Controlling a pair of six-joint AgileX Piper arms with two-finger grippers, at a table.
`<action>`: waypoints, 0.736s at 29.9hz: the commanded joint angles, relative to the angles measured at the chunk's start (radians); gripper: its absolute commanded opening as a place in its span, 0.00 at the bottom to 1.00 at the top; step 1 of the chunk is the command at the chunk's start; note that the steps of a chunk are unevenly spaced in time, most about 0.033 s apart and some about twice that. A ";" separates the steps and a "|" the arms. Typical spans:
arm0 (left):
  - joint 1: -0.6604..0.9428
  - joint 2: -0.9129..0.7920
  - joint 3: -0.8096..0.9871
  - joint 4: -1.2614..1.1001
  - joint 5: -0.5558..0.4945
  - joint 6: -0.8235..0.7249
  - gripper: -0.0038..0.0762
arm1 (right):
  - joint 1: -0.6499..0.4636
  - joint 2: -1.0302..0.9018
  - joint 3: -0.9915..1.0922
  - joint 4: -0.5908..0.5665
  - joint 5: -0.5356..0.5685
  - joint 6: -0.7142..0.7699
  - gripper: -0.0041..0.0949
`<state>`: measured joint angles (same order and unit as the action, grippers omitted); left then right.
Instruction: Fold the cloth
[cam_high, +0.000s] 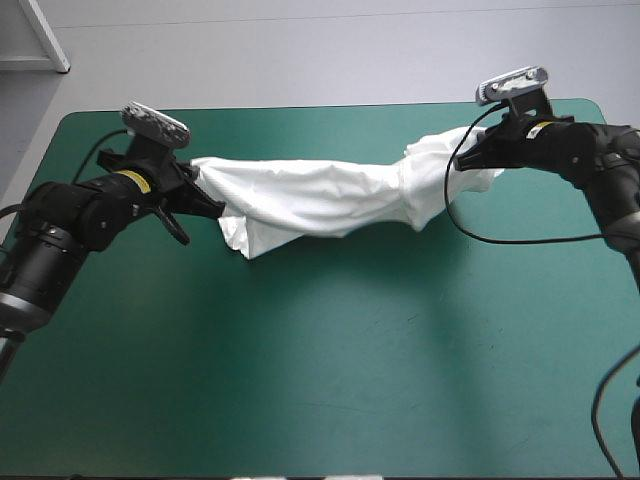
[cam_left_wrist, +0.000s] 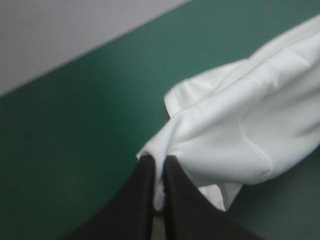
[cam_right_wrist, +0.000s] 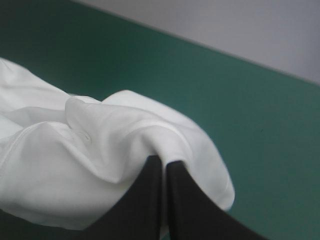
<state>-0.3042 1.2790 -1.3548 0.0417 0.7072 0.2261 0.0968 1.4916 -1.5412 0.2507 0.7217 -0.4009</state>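
Nearest, my left pincer (cam_left_wrist: 159, 161) clamps one end of the T-shirt (cam_high: 320, 195), my right pincer (cam_right_wrist: 162, 161) the other; it stretches bunched and twisted between them over the teal-green table's (cam_high: 330, 360) far half. Pulling wider could tug a thin pinch free, dropping that end crumpled.

From above, I see the teal-green table (cam_high: 330, 390) unevenly lit, darker at left and brighter at right, with no glare on its cover and a slight dimming toward the corners. The T-shirt (cam_high: 320, 195) throws a soft, dark shadow onto the cover along its near side, so the light falls from above and somewhat beyond. In both wrist views the T-shirt is the brightest thing, almost washed out on its upturned folds and grey beneath them. The left gripper (cam_left_wrist: 159, 164) and right gripper (cam_right_wrist: 164, 162) show as flat black, without detail.
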 joint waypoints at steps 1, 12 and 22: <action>0.000 -0.058 -0.167 0.048 -0.016 -0.010 0.07 | -0.004 -0.153 -0.096 0.005 -0.060 -0.024 0.03; 0.000 -0.068 -0.709 0.097 0.081 0.056 0.07 | -0.004 -0.355 -0.365 0.092 -0.067 -0.102 0.03; 0.000 -0.068 -1.041 0.090 0.125 0.088 0.07 | -0.004 -0.454 -0.604 0.117 -0.041 -0.149 0.03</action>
<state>-0.3042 1.2215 -2.3283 0.1313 0.8912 0.3025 0.0968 1.0616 -2.0832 0.3606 0.7449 -0.5351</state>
